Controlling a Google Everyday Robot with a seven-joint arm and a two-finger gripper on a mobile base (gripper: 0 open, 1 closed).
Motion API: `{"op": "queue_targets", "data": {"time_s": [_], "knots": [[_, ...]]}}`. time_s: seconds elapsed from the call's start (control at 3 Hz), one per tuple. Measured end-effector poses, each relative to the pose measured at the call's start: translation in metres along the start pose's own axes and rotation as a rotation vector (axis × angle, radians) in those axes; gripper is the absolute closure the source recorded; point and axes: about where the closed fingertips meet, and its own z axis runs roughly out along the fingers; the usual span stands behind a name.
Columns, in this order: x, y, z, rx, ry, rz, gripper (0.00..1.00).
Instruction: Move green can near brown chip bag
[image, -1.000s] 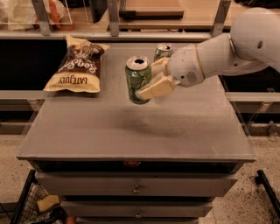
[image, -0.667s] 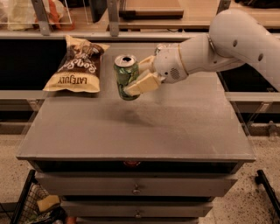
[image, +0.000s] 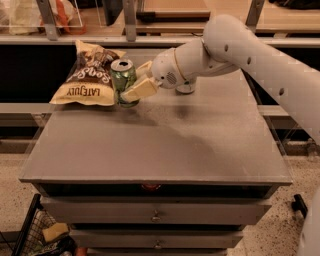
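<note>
The green can (image: 122, 79) is upright, dark green with a silver top, at the back left of the grey table (image: 155, 145). It stands right beside the right edge of the brown chip bag (image: 89, 76), which lies flat with "LATE JULY" on its yellow band. My gripper (image: 134, 82) is shut on the green can, one tan finger in front of it and one behind. Whether the can rests on the table or hangs just above it, I cannot tell. The white arm reaches in from the right.
The base of a second can (image: 186, 90) shows behind the arm's wrist, mostly hidden. A shelf rail runs behind the table. Drawers sit below the table's front edge. A wire basket (image: 37, 235) stands on the floor at the lower left.
My gripper has carried the green can leftward and back, from the table's middle to right beside the chip bag. The arm now hides most of the second can.
</note>
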Motion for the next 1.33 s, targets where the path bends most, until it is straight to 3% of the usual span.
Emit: {"op": "queue_targets", "data": {"time_s": [1.0, 1.33], "knots": [[0.003, -0.05, 0.041, -0.023, 0.033, -0.016, 1.0], [0.004, -0.06, 0.043, -0.025, 0.033, -0.013, 0.82]]}}
